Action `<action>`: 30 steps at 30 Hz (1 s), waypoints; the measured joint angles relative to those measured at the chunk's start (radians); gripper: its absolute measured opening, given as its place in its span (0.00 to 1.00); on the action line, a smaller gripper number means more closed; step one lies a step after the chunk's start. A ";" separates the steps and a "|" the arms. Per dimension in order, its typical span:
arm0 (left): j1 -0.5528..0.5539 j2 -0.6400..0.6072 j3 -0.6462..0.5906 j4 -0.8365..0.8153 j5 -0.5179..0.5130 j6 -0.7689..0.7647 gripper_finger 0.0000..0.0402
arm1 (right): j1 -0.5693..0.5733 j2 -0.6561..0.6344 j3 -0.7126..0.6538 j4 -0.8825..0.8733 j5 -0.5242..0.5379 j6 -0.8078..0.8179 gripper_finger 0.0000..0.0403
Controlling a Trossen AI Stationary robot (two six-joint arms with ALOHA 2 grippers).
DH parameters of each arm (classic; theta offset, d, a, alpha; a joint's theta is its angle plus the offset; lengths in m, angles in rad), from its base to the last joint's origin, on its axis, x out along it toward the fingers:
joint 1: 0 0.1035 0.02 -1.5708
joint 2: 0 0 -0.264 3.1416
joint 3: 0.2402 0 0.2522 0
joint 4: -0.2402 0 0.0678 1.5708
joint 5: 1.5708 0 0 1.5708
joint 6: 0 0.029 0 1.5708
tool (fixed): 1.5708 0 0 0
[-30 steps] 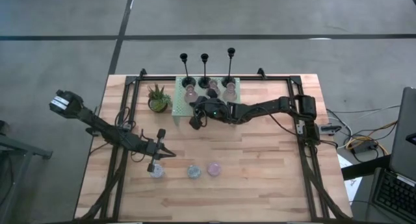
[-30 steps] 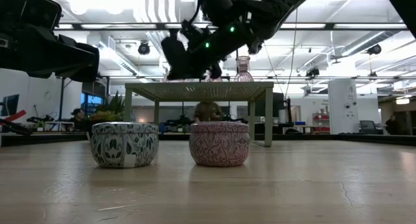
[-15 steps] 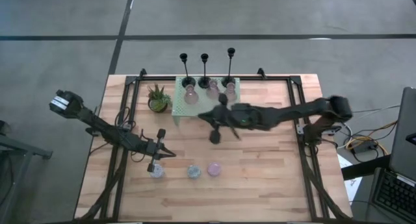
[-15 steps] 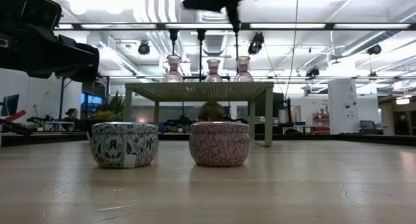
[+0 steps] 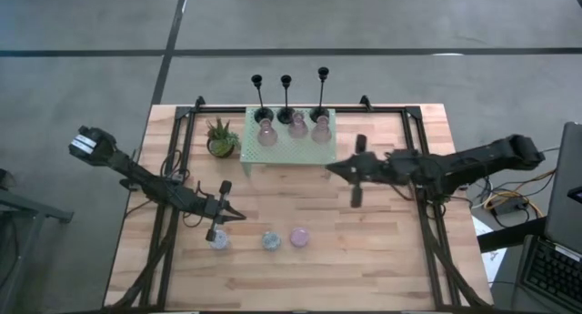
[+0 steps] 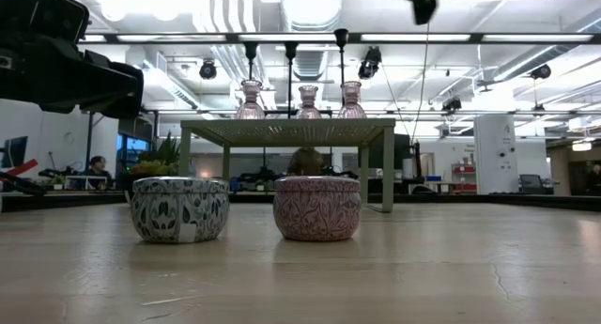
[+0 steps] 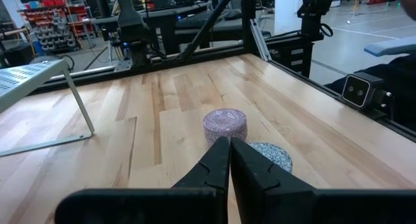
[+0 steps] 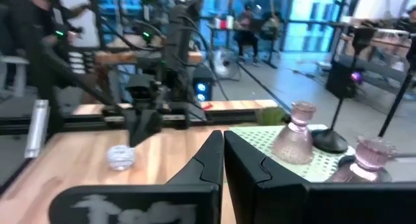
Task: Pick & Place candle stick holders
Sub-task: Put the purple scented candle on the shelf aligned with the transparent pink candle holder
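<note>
Three black candlesticks and pink holders upright on shelf.

**Nine holders, one plant, one shelf on the bench**

Three tall black candlesticks stand at the far edge of a single mint-green shelf, which carries three pink glass holders. Three short round holders sit in a row at the near side of the bench. One potted plant stands left of the shelf.
</note>
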 joint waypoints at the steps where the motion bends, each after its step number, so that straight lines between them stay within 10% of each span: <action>1: 0.000 0.000 0.000 0.000 0.000 0.000 0.05 | 0.001 -0.031 -0.027 0.005 -0.004 -0.001 0.02; 30: 0.000 0.000 0.000 0.000 0.000 0.000 0.04 | -0.001 -0.628 -0.634 0.170 0.035 0.026 0.02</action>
